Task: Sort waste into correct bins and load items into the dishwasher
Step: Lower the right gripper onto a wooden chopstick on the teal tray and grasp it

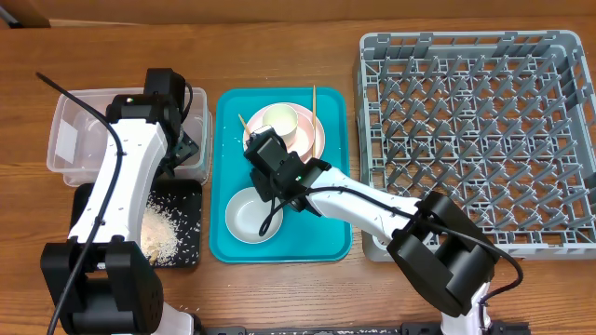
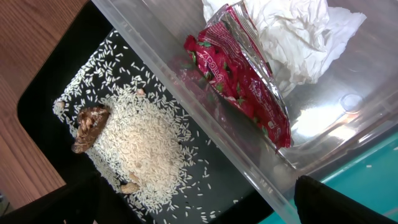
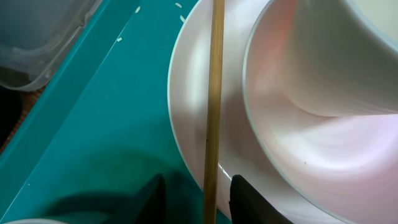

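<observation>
Well, my right gripper is narrow, one finger each side of the wooden chopstick, not pinching it yet. The stick lies across the pink plate on the teal tray, upper middle of the overhead view. If I squeeze crooked, it could roll off or bump the pink bowl and tip the cream cup. My left gripper hangs wide open.

Napkin, red wrapper in clear tub; rice on black tray.
</observation>
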Robot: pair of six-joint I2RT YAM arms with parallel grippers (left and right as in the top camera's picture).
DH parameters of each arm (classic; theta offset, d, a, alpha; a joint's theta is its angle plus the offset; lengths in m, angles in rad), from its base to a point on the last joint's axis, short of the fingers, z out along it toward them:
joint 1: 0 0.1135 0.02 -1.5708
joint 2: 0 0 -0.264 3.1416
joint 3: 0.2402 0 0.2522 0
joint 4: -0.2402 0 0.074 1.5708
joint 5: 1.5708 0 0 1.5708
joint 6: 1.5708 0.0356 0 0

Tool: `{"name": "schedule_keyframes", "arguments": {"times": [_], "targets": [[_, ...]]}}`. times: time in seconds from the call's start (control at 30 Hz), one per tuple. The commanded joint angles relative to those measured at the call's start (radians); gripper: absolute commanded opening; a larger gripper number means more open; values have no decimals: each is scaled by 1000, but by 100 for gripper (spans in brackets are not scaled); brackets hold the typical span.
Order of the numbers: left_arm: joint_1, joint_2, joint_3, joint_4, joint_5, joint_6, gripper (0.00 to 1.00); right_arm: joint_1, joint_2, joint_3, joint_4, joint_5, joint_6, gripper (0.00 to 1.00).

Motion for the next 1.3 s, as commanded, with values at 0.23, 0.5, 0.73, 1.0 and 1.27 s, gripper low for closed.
{"name": "schedule_keyframes", "arguments": {"times": [0.23,0.5,0.73,1.0,1.27], "targets": [[4,9,14,1,-21,-6,100,3,18,5,-17,15,-3,35],[4,9,14,1,-21,-6,100,3,-64,24,-74,45,-2,39],[4,9,14,1,-21,-6,100,4,-93,24,-248,36,80,39],[4,9,14,1,-21,-6,100,4,-92,24,-335,-130,116,39],[4,9,14,1,-21,-6,100,4,-92,24,-332,-110,114,40]]}}
